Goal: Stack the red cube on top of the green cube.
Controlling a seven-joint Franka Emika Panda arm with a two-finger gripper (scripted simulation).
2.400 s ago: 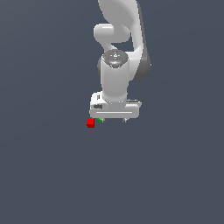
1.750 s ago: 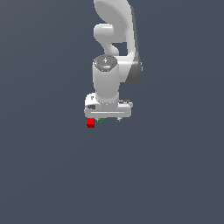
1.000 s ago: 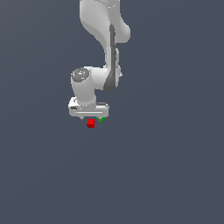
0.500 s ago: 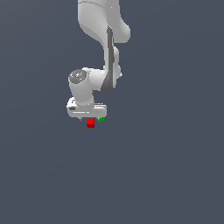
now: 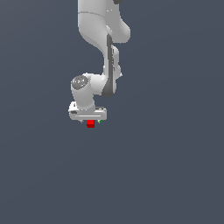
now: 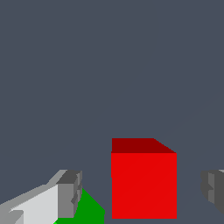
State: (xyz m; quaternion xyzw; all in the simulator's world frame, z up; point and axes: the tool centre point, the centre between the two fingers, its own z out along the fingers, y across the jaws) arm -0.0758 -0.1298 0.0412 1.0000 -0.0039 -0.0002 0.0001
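Observation:
The red cube (image 6: 144, 183) rests on the dark floor between my two fingertips, with a gap on each side. My gripper (image 6: 142, 194) is open and touches nothing. One grey fingertip (image 6: 70, 194) partly hides the green cube (image 6: 89, 211), which lies close beside the red one. In the exterior view the gripper (image 5: 90, 121) hangs low over the red cube (image 5: 90, 124). Just a sliver of the green cube (image 5: 100, 121) peeks out on the exterior view's right of it, under the hand.
The white arm (image 5: 105, 48) rises from the hand toward the top of the exterior view. Around the cubes there is only flat dark grey floor (image 5: 166, 166).
The hand has swung toward the exterior view's left, from the right of both cubes to over the red cube, and sunk slightly. Neither cube has moved.

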